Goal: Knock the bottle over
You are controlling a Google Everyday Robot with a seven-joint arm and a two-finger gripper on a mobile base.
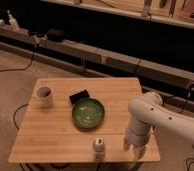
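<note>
Camera view: a small whitish bottle point(98, 148) with a dark opening in its white top stands upright at the counter's point(50, 136) front edge. The claw point(134, 149) hangs low to its right (partly open; whether closing or not, cannot tell). The bowl point(88, 113) shows plain green inside, the white mug point(44, 95) dark.

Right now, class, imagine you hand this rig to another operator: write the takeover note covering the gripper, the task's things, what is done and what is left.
Gripper: low over the table's front right edge, right of the bottle and apart from it.
Bottle: upright near the front edge, just in front of the green bowl. The white mug stands at the left.
Done: arm brought beside the bottle; no contact yet.
Left: probably sweep the gripper left into the bottle to tip it.
</note>
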